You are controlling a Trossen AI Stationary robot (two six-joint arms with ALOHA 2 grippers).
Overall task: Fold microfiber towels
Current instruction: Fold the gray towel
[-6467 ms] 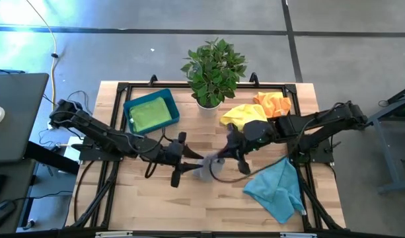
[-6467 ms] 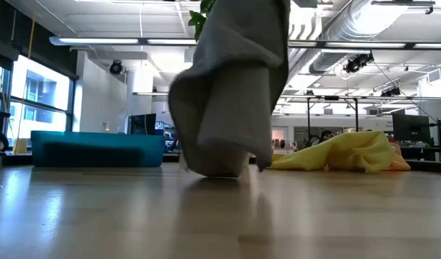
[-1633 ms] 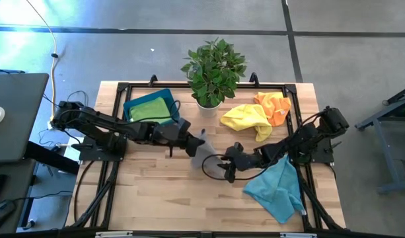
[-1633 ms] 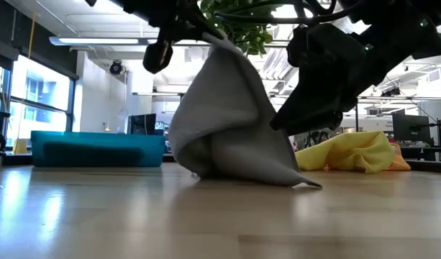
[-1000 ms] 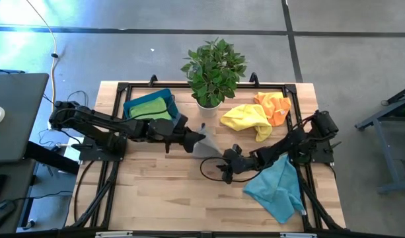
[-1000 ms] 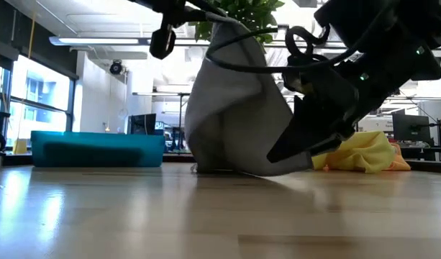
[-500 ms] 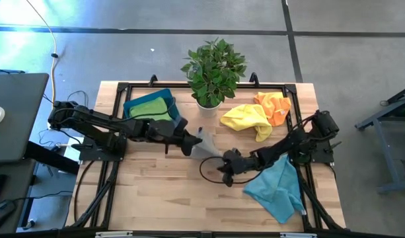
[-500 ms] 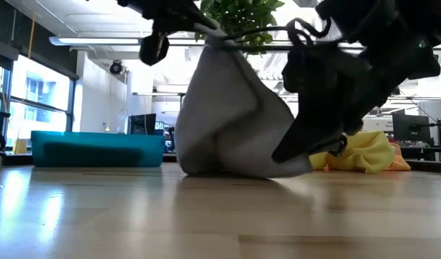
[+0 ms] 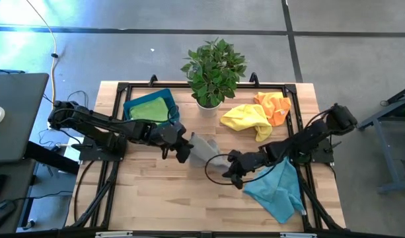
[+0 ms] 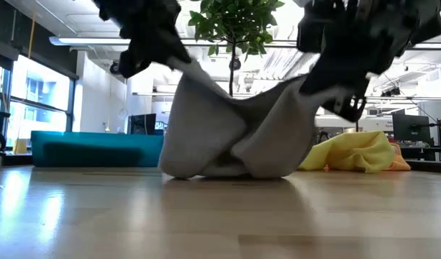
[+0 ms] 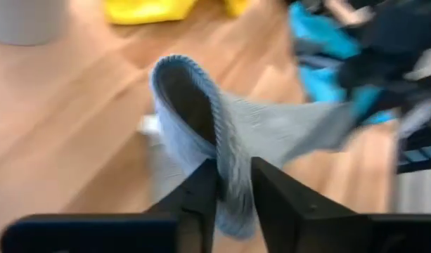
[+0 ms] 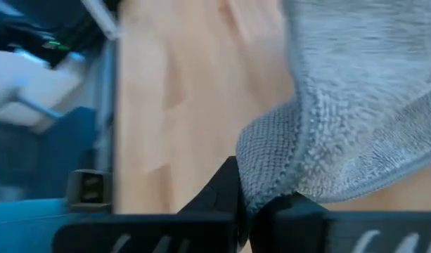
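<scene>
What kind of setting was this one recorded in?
Probably a lab or open workshop hall: a wooden table with two mounted robot arms stands on a bare concrete floor, and exposed ceiling ducts and strip lights show behind it.

Near strip of the table [image 9: 169, 205] is bare wood from left edge to about centre: free passage there. Centre is blocked: both arms meet over the grey towel [image 9: 203, 149], left gripper [image 9: 184, 149] and right gripper [image 9: 230, 170] each pinching an edge, with a black cable loop [image 9: 213, 170] just near of it. Near right taken by the teal-blue towel [image 9: 278, 192]. Far side crowded: blue tray [image 9: 132, 108] with green towel [image 9: 150, 111] far left, potted plant [image 9: 213, 69] far centre, yellow towel [image 9: 247, 118] and orange towel [image 9: 273, 104] far right. Small gap between plant and tray.
</scene>
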